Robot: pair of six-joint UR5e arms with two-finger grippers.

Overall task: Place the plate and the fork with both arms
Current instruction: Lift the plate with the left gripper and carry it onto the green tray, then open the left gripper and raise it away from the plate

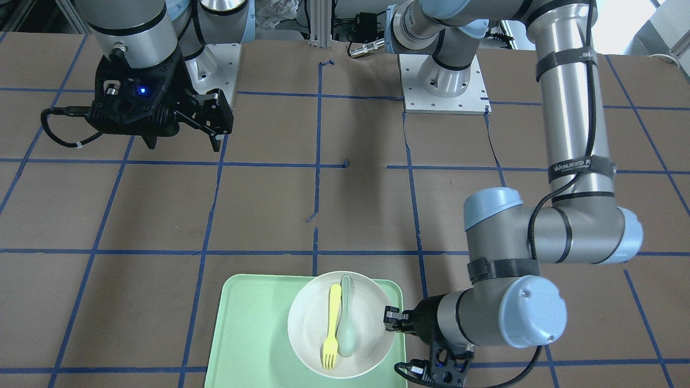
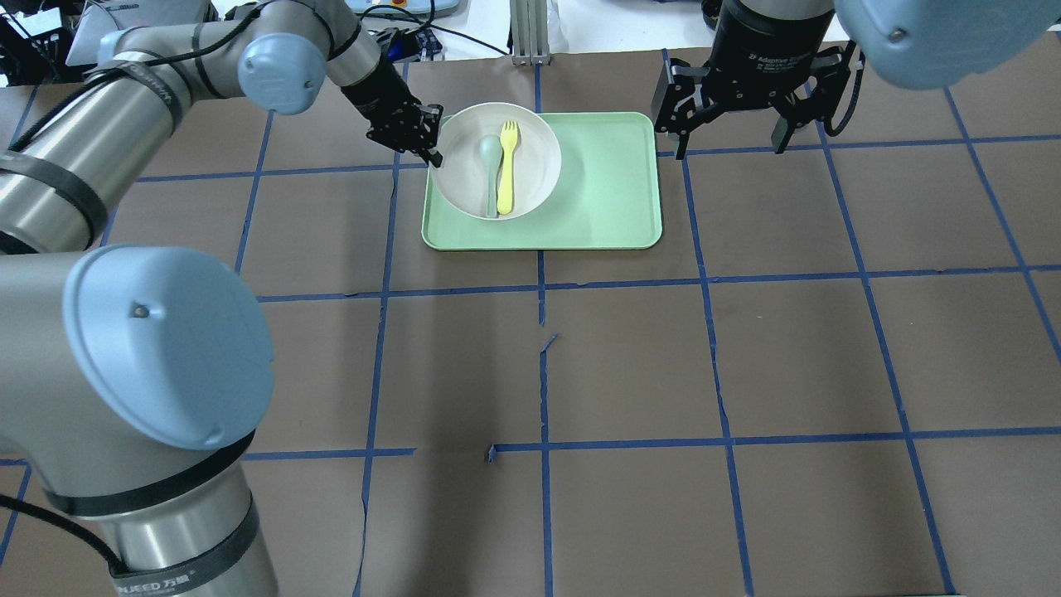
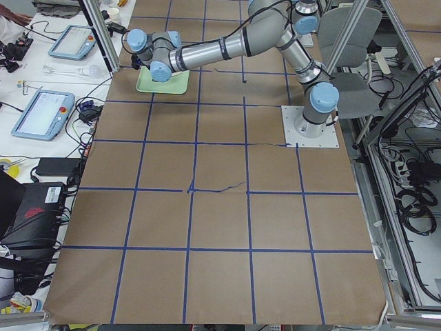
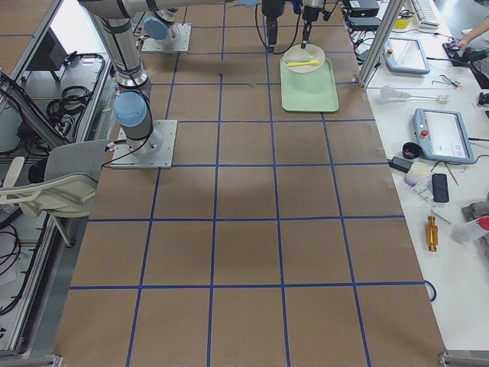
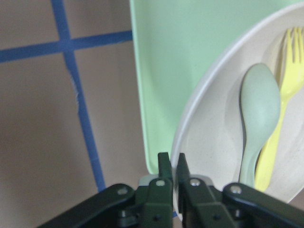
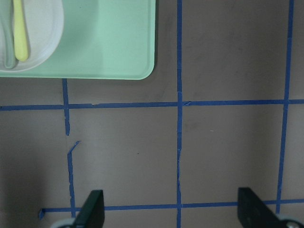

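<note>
The off-white plate (image 2: pixel 535 157) is held above the mint-green tray (image 2: pixel 605 199), at its left far part in the overhead view. The yellow fork (image 2: pixel 506 170) lies in the plate beside a pale grey-green spoon (image 2: pixel 491 162). My left gripper (image 2: pixel 427 145) is shut on the plate's left rim; the left wrist view shows the fingers (image 5: pixel 164 166) pinching the rim of the plate (image 5: pixel 213 142), with the fork (image 5: pixel 280 123) beyond. My right gripper (image 2: pixel 729 141) is open and empty, above the table just right of the tray's far corner; it also shows in the right wrist view (image 6: pixel 172 211).
The table is brown with a blue tape grid. The left arm's elbow (image 1: pixel 539 237) reaches over the table beside the tray (image 1: pixel 253 334). The arm bases (image 1: pixel 444 81) stand on the robot's side. Operator gear lies past the table edge (image 4: pixel 439 130).
</note>
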